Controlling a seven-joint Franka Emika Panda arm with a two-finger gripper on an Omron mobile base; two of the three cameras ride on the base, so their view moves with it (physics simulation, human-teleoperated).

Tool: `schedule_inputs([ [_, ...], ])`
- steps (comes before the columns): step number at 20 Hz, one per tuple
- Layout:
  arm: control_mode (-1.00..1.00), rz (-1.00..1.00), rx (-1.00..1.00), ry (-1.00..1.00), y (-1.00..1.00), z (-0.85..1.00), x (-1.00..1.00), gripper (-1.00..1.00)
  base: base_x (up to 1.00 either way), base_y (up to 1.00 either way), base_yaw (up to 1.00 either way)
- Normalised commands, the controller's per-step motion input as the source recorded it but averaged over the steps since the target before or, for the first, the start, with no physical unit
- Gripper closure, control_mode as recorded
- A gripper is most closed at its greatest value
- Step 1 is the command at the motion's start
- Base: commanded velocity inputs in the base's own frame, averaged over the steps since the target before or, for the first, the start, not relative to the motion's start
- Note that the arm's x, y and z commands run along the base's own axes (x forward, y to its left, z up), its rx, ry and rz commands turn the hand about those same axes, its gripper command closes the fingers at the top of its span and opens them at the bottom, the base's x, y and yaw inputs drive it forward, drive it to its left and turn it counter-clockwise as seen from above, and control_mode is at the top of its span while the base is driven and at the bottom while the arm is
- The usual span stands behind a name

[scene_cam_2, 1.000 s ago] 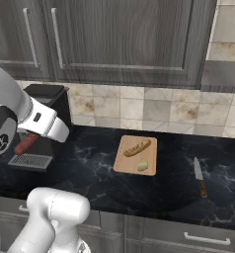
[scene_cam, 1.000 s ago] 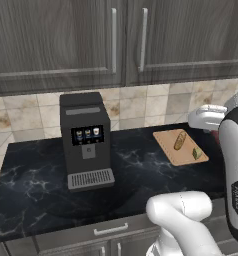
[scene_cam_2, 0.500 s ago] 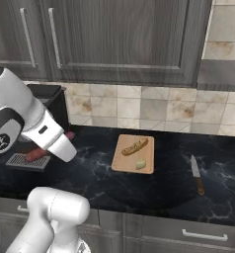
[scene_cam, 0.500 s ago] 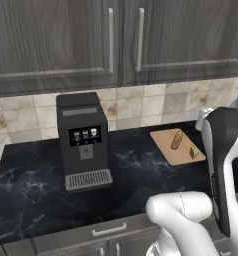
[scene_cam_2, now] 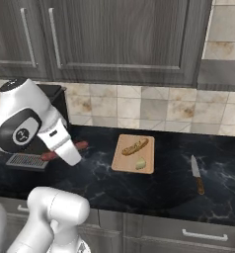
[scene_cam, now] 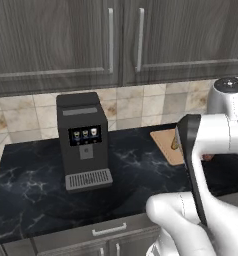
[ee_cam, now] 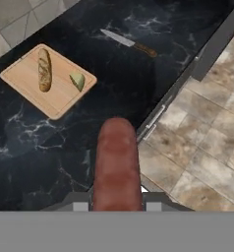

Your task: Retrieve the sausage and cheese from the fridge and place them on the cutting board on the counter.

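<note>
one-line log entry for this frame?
phase: carry | gripper: shut on sausage | cheese: on cutting board | sausage: above counter, not placed

It was a home kitchen: a black marble-look bench (scene_cam_2: pixel 169 188) ran beneath dark wood-grain wall cabinets (scene_cam: pixel 111 40) and a beige tiled backsplash (scene_cam_2: pixel 159 111). A coffee machine (scene_cam: pixel 83 140), a wooden cutting board (scene_cam_2: pixel 134 154) and a kitchen knife (scene_cam_2: pixel 197 173) lay on it, above tiled flooring (ee_cam: pixel 197 147).

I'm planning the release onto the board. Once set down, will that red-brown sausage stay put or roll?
The red-brown sausage looks round-sided and smooth, so it may well roll sideways on the flat tan cutting board. It juts straight out of the tool unsagging, so it is probably stiff. Laying it beside the tan bread stick might check it.
</note>
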Motion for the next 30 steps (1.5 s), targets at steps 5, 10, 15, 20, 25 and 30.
schedule_inputs([
  [5,-1.00,0.07,0.01,0.20,-0.02,-0.49,0.82,1.00,0.00,0.00,0.00],
  [10,-1.00,0.05,0.00,0.07,-0.20,-0.66,0.68,1.00,0.00,0.00,0.00],
  [15,-1.00,0.01,0.00,-0.02,-0.25,-0.79,0.38,1.00,0.00,0.00,0.00],
  [20,-1.00,0.00,0.02,-0.03,-0.32,-0.50,0.32,1.00,0.00,0.00,0.00],
  [25,-1.00,0.00,0.12,0.01,-0.46,-0.22,0.66,1.00,0.00,0.00,0.00],
  [30,-1.00,0.00,0.13,0.02,-0.40,-0.10,0.65,1.00,0.00,0.00,0.00],
])
